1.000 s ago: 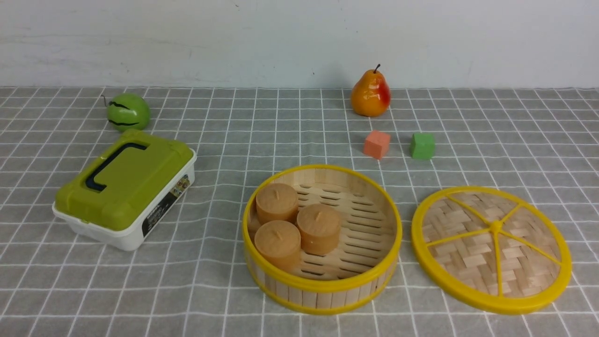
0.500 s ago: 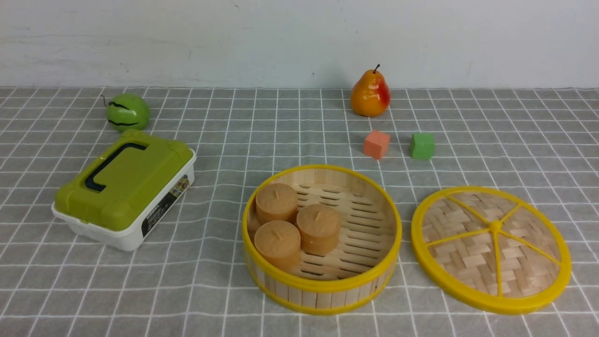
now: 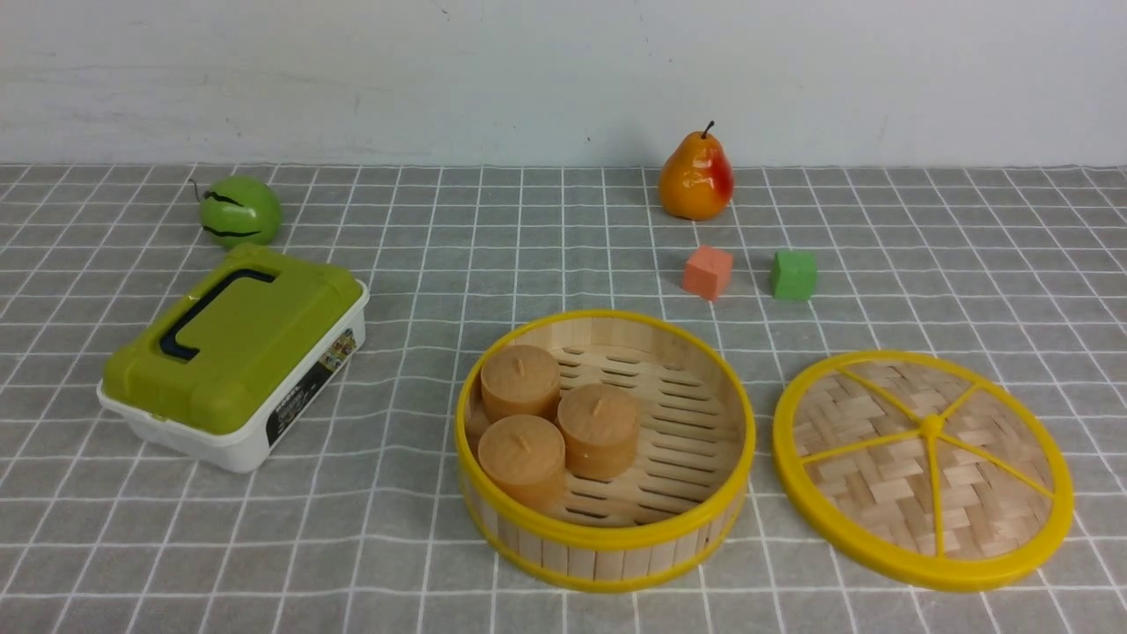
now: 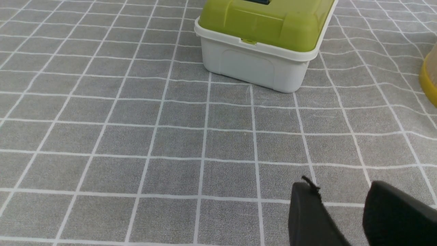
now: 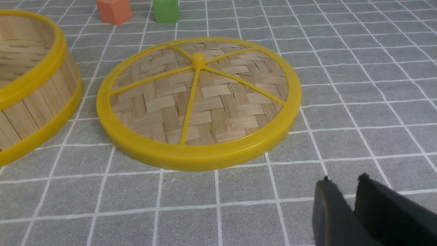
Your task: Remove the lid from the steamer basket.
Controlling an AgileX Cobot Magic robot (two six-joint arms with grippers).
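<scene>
Nothing on the checked cloth has shifted over the past second. Nearest, the right gripper hovers empty, its jaws parted by a narrow gap; the left gripper stands partly open above bare cloth. Beyond, the lid lies flat just beside the open steamer basket, which holds three tan candles. A pear stands farthest back.

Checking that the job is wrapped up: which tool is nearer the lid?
Right. The right tool is just off the lid, which lies flat on the cloth beside the steamer basket. The left tool is near the green-topped box, on the basket's far side.
</scene>
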